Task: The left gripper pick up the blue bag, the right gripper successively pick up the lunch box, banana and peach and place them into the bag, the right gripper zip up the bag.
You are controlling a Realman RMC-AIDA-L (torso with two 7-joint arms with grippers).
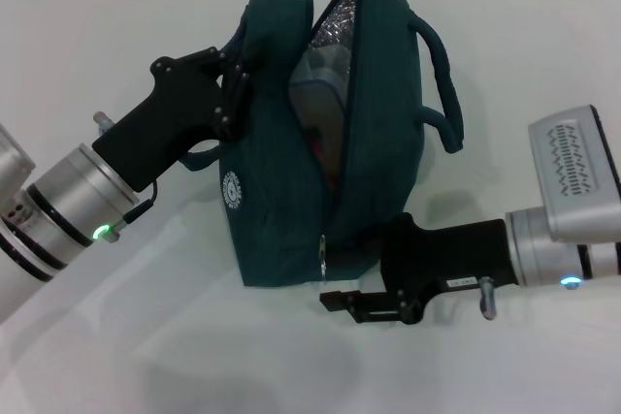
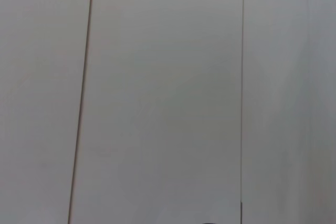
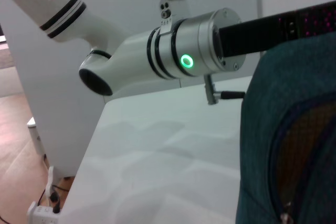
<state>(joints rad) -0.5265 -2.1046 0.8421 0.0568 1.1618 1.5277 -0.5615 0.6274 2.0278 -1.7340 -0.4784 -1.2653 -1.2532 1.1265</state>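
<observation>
The blue bag stands upright on the white table, steadied by the left gripper, which appears clamped on the bag's upper edge beside the handle. The zipper is open along most of its length, showing the foil lining and packed contents inside, among them what looks like the lunch box; no loose items lie on the table in view. The right gripper sits at the bag's lower end near the zipper pull, jaws seemingly parted around nothing, so packing looks finished and zipping appears barely begun.
</observation>
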